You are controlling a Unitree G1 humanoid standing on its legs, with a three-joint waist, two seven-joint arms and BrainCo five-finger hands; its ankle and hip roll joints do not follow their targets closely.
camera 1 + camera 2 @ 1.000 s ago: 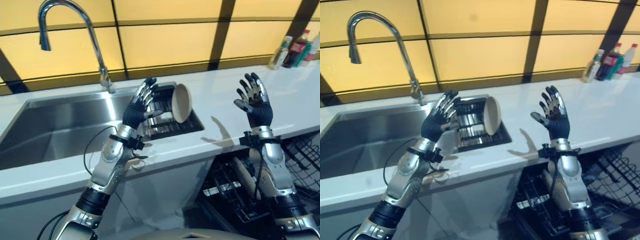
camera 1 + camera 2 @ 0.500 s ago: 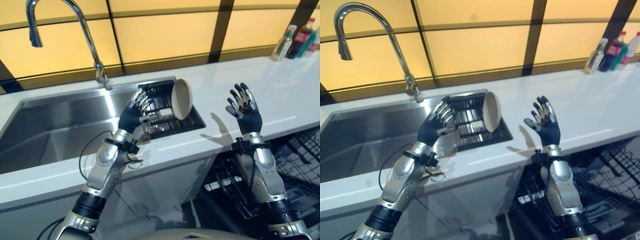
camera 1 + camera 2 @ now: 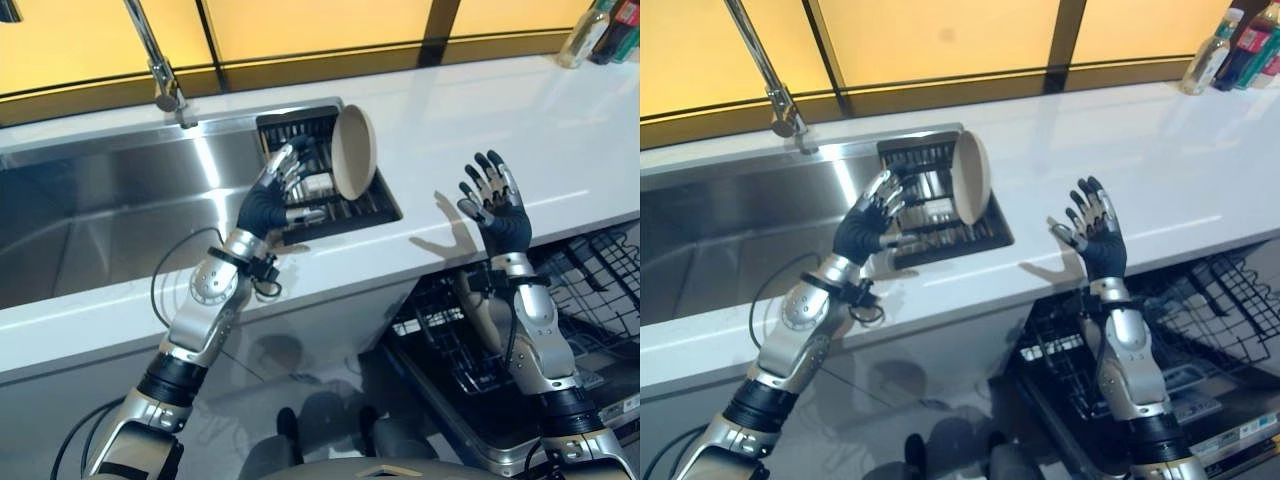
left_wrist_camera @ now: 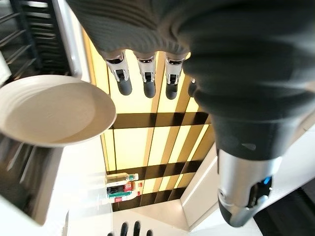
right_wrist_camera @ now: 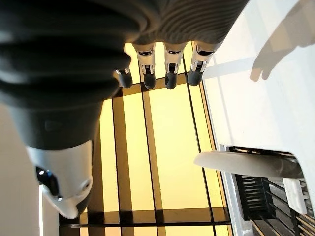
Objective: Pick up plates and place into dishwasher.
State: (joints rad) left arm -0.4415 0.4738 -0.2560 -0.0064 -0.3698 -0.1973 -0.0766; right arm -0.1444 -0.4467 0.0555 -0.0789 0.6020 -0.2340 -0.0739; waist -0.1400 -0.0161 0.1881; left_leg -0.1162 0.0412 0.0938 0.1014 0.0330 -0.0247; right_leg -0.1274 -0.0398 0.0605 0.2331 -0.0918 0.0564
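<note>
A beige plate [image 3: 353,153] is standing on edge in the dark rack [image 3: 330,205] set in the sink [image 3: 90,215]. The left hand [image 3: 272,200] is hovering just beside it, fingers spread and empty. The right hand [image 3: 495,212] is raised open over the white tabletop [image 3: 560,150], with a dishwasher basket [image 3: 470,350] open below.

Left arm [image 3: 205,305], lower left of the frame: silver-grey shells, a round disc housing below the wrist, and a black ribbed band further down. Right arm [image 3: 537,340], lower right: matching silver-grey shells with a black band near the frame edge. Left hand [image 3: 268,205] and right hand [image 3: 502,218]: dark ribbed cover over the back and wrist. The fingers [image 4: 146,78] are silver with rounded dark tips. Each thumb [image 5: 64,182] is a dark ribbed sleeve ending in a smooth silver cap with a small blue mark.
</note>
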